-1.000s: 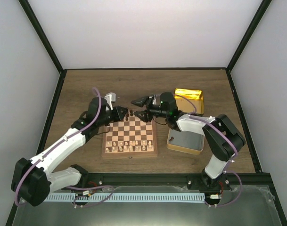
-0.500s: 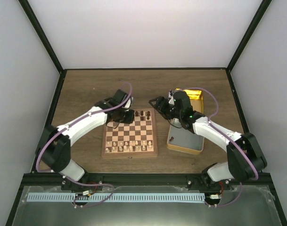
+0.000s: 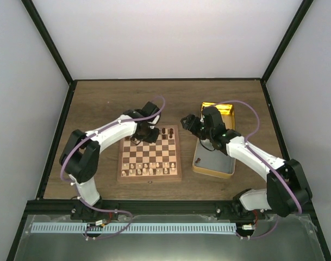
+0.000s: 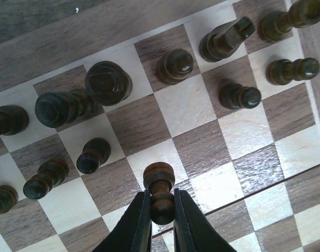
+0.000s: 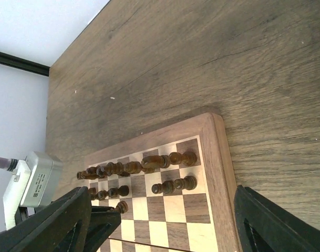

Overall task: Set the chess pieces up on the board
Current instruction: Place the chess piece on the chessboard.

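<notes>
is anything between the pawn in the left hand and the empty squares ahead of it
Nothing visible does. The left hand is shut on a dark pawn, and the board squares just ahead of it are bare; the nearest standing pawns sit off to either side.

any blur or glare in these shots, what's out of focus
Left wrist: the dark pawn held between the left fingers and the board are sharp, with faint sheen on pale squares at the right. Right wrist: the right fingers are dark and soft at the bottom corners, the table grain crisp. Top external: even light, pieces too small to resolve, gold tin gleams.
</notes>
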`<state>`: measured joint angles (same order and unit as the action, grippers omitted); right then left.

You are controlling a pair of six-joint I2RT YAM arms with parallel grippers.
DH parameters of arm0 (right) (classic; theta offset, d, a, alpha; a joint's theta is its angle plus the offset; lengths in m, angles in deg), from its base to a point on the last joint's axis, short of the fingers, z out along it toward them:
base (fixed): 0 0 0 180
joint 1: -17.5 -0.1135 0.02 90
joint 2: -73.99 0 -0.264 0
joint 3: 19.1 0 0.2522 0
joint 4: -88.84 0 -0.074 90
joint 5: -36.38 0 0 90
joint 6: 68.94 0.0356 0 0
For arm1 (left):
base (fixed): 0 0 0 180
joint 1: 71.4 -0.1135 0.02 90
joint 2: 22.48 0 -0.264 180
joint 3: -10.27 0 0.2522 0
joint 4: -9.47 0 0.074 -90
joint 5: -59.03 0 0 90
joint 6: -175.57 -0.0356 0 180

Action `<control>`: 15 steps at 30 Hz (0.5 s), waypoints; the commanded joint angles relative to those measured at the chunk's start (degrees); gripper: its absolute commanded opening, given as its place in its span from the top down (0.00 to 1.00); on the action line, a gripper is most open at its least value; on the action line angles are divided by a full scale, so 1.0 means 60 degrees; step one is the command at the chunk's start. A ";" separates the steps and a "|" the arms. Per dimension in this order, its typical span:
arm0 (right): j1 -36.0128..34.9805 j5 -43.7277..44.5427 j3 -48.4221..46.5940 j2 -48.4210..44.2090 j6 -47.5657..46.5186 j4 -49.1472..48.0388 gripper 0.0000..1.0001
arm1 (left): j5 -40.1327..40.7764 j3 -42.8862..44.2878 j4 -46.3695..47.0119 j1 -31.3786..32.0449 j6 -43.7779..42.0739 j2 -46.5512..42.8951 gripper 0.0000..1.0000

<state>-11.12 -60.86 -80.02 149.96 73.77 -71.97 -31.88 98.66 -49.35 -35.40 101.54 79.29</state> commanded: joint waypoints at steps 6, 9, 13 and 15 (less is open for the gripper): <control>0.0083 0.0378 -0.0380 0.0173 -0.0279 0.0382 0.24 | 0.0365 0.0753 -0.0326 -0.0023 -0.0469 0.0688 0.89; 0.0082 0.0346 -0.0377 0.0184 -0.0268 0.0377 0.24 | 0.0275 0.0832 -0.0254 -0.0052 -0.0493 0.0764 0.89; 0.0083 0.0272 -0.0387 0.0185 -0.0257 0.0365 0.24 | 0.0362 0.0940 -0.0279 -0.0101 -0.0535 0.0962 0.89; 0.0082 0.0265 -0.0374 0.0178 -0.0240 0.0375 0.24 | 0.0381 0.0975 -0.0276 -0.0113 -0.0572 0.1014 0.89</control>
<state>-11.12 -59.99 -80.07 150.98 72.92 -69.98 -30.50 102.79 -50.55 -35.57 99.09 83.90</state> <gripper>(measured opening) 0.760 0.114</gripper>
